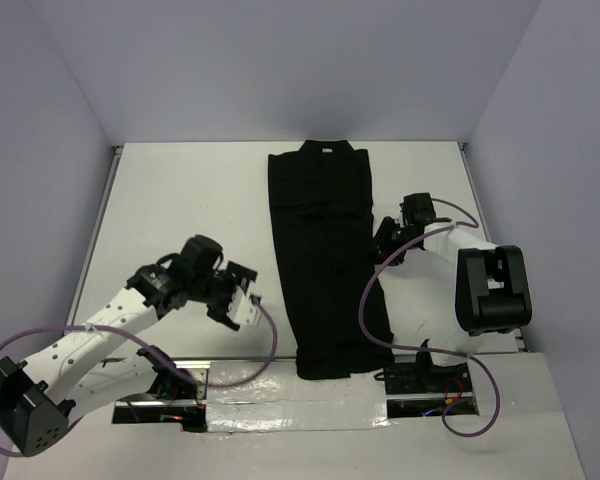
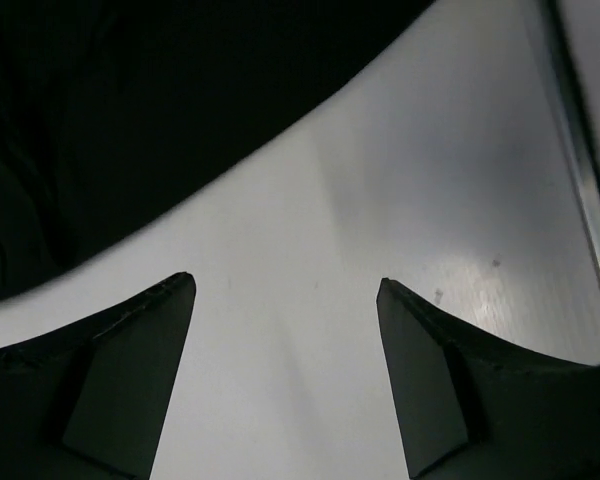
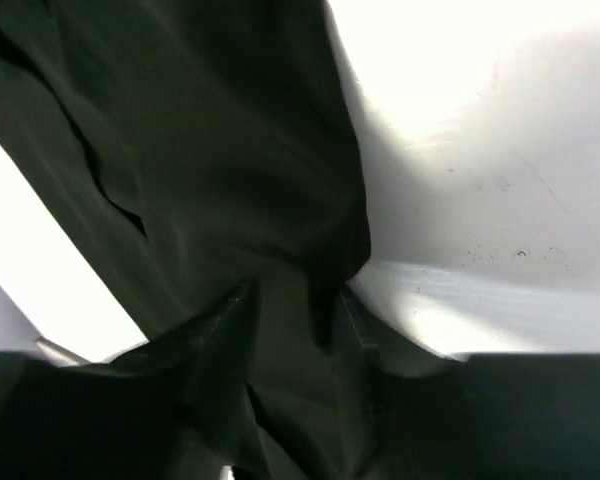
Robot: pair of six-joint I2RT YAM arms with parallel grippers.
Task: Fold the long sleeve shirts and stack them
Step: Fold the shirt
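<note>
Counts two arms bolted at the near edge of the table [image 1: 180, 200], two end effectors, one long sleeve shirt [image 1: 325, 260], one white tag [image 1: 325, 148]. Finds the left end effector [image 1: 242, 300] near-left of the cloth, just beside its left edge and apart from it. Confirms through the left wrist view what the overhead cannot: left end effector [image 2: 285, 285] spread wide over bare table [image 2: 430, 200], nothing between the fingers, long sleeve shirt [image 2: 130, 110] beyond the tips. Places the right end effector [image 1: 388, 245] farther back, at the garment's right edge. Reveals only in the right wrist view the right end effector [image 3: 295, 290] opening over a bunched fold of the long sleeve shirt [image 3: 210, 150], table [image 3: 480, 150] bright beside it. Shows only from above the whole garment: narrow strip down the middle of the table, long axis running near to far, hem toward the arm bases, collar and tag at the far end.
</note>
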